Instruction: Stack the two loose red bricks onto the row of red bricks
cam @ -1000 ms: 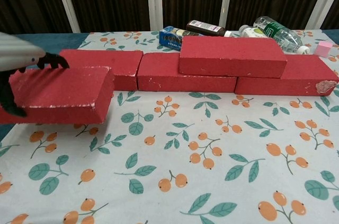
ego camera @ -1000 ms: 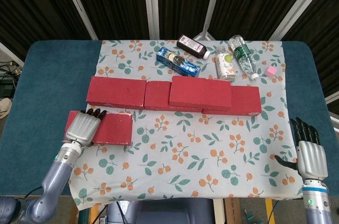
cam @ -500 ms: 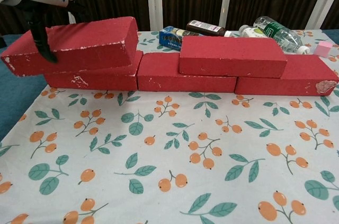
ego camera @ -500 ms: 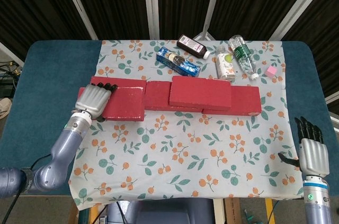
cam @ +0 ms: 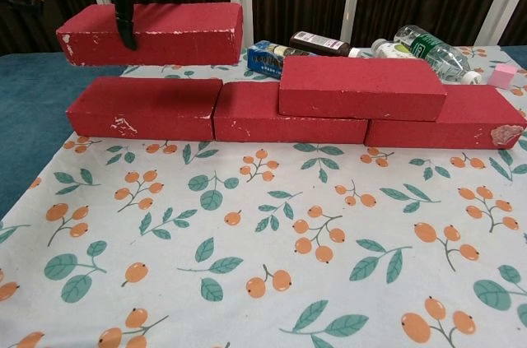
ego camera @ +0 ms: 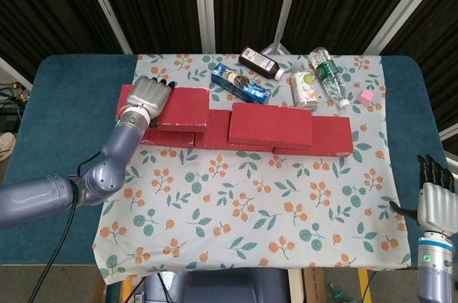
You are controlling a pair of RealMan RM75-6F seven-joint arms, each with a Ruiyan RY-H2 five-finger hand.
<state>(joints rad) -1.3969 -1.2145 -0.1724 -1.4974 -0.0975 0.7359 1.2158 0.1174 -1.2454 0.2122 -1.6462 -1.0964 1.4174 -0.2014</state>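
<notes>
Left robot hand (ego camera: 149, 95) is gripping a brick (cam: 152, 33) at its left end, holding it level in the air, clear above the left brick of the row (cam: 288, 109), upper left of the chest frame. Second brick (cam: 361, 87) is sitting on the row, spanning middle and right bricks. Right robot hand (ego camera: 436, 199) is hanging at the lower right edge of the head frame, off the cloth (ego camera: 286, 210), fingers apart, holding nothing. Bottles (ego camera: 315, 77) and a box (ego camera: 240, 83) are lying behind the row on the bench (ego camera: 64, 117).

Open cloth (ego camera: 272, 195) before brick row (cam: 288, 113), bottles (ego camera: 315, 77) crowding behind, perhaps blocking reach
</notes>
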